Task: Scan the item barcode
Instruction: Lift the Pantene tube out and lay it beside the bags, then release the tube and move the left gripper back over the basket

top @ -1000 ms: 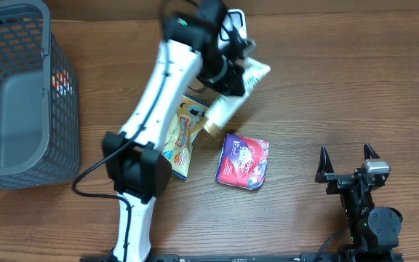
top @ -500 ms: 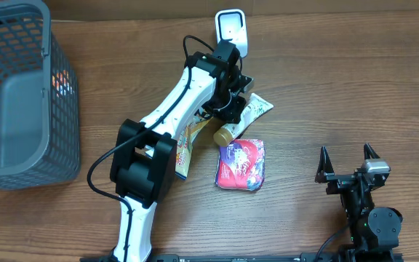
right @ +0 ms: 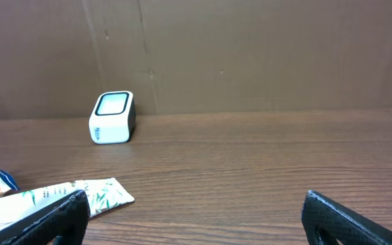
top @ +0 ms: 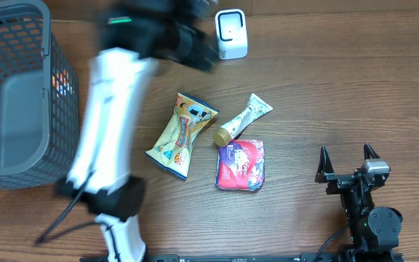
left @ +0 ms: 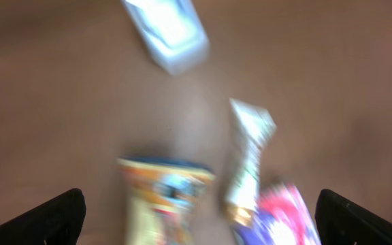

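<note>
Swinging up and away, the left gripper [left: 199,194] had let go of the tube [top: 243,120], jaws wide and empty. It lay well below the hand, probably light, squashy and slippery; best pinched across its mid-body.

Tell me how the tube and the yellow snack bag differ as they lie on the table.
The tube is slim and white with a brown cap; the yellow snack bag is broader, flatter and brightly printed. The tube's cap end lies right by the pink packet; the yellow snack bag lies apart from it. Both lie slanted on the wooden table.
</note>
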You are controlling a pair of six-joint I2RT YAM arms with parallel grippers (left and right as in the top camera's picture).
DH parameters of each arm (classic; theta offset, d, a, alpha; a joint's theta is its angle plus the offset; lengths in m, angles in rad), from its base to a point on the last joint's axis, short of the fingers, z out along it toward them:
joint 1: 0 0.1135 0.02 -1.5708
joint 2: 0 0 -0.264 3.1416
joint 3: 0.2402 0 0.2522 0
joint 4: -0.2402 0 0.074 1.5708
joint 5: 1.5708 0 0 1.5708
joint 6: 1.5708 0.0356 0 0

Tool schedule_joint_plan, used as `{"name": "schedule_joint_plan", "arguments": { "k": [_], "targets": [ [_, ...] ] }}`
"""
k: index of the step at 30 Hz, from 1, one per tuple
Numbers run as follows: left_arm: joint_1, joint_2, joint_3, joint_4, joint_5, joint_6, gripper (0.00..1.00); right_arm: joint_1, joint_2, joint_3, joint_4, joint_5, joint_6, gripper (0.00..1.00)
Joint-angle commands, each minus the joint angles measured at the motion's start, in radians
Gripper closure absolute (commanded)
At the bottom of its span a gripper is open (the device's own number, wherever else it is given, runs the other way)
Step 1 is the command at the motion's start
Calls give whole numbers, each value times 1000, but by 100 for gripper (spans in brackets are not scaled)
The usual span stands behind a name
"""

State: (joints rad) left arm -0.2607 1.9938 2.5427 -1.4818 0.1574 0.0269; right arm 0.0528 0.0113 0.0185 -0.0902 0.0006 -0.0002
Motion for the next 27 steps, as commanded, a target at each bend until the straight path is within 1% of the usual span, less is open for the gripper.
{"name": "schedule_joint_plan", "arguments": {
  "k": [1, 4, 6, 7, 8, 10, 13, 16, 24, 27],
  "targets": [
    [218, -92, 118, -40, -114, -95, 0, -3, -7, -10, 6, 6, -5, 0],
    [423, -115, 126, -72, -113, -172, 0, -3, -7, -11, 6, 6, -5, 0],
    [561, -113, 124, -90, -111, -257, 0, -3, -7, -11, 6, 6, -5, 0],
    [666, -101, 116, -92, -92, -311, 0, -3, -7, -10, 6, 6, -5, 0],
    [719, -92, 110, -85, -57, -317, 0, -3, -7, -11, 6, 6, -5, 0],
    [786, -69, 103, -66, -7, -291, 0, -3, -7, -11, 6, 6, -5, 0],
    [842, -20, 103, -36, -7, -246, 0, -3, -7, -11, 6, 6, -5, 0],
    [868, 45, 103, -6, -11, -194, 0, -3, -7, -10, 6, 6, -5, 0],
    [849, 252, 103, 71, -8, -77, 0, -3, -7, -11, 6, 6, -5, 0],
    [847, 322, 103, 97, -7, -71, 0, -3, -7, -11, 6, 6, -5, 0]
  ]
}}
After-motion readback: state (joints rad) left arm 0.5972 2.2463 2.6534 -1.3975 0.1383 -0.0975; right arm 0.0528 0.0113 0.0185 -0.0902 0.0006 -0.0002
